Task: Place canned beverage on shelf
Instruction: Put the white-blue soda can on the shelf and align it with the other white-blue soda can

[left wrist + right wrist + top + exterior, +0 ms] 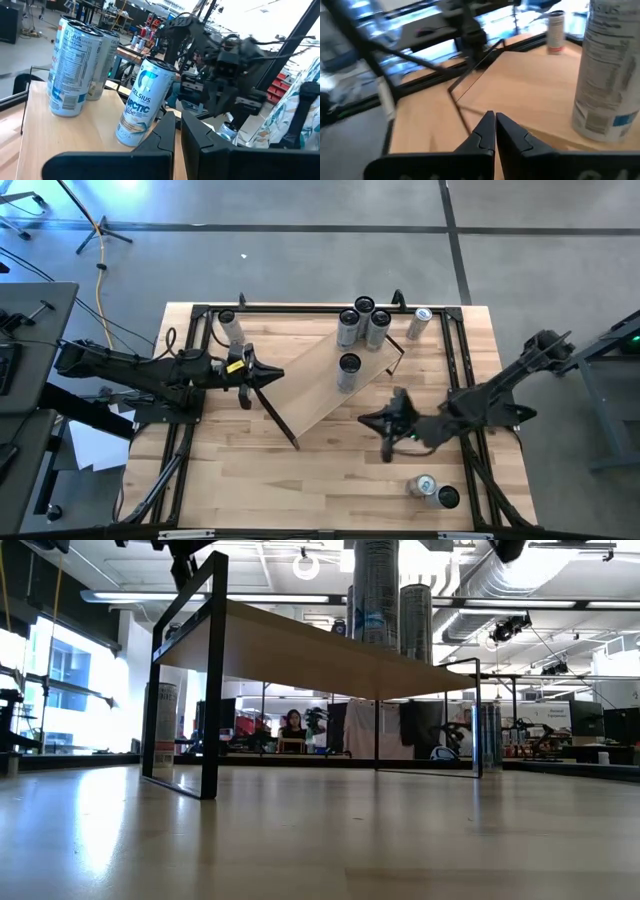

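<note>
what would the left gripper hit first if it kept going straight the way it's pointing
Probably the lone can standing on the shelf: the shut left gripper points just beside it, so it might only graze it. Depth is unclear.

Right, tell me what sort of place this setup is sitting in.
Most likely a robotics lab or workshop. The low view shows exposed ceiling ducts and cluttered workbenches behind the shelf, a person sits at the back, and a cable trails across the concrete floor.
</note>
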Robot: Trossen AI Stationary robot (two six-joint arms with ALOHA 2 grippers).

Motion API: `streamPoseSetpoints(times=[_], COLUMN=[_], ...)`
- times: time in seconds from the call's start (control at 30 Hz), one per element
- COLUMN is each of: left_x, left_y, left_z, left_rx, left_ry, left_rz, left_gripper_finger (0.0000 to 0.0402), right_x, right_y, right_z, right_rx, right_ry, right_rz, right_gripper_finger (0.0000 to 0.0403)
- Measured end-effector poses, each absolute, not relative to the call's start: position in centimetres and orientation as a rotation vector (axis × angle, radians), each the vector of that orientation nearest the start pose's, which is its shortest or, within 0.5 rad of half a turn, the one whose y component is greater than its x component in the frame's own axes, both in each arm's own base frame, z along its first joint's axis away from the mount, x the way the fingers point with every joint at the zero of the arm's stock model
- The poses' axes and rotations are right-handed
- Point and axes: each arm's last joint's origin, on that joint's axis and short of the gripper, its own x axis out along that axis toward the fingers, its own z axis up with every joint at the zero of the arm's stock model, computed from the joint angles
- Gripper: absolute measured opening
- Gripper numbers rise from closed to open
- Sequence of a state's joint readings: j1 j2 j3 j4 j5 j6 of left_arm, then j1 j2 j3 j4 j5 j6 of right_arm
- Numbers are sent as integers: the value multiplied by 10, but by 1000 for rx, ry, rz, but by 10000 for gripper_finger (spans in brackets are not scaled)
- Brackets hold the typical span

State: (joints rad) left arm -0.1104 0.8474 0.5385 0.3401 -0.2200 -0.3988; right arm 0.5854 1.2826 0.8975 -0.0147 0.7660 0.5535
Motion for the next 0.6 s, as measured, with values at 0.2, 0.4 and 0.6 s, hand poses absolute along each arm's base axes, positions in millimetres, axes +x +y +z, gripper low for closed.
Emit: streamPoseSetpoints(times=[0.2,0.4,0.6], left_x=[193,193,193], left_y=[-17,-18,-18], left_z=[286,286,286], left_rx=[-403,-347,-296], left_ry=[-34,-22,-25], left_rz=[44,8,8], left_gripper_finger=[3,3,1], right_x=[285,321,341], right_y=[160,179,182], right_z=[283,273,266], right_rx=[300,332,302], right_ry=[284,339,444], right_rz=[-484,-631,-794], right_gripper_finger=[0,0,0])
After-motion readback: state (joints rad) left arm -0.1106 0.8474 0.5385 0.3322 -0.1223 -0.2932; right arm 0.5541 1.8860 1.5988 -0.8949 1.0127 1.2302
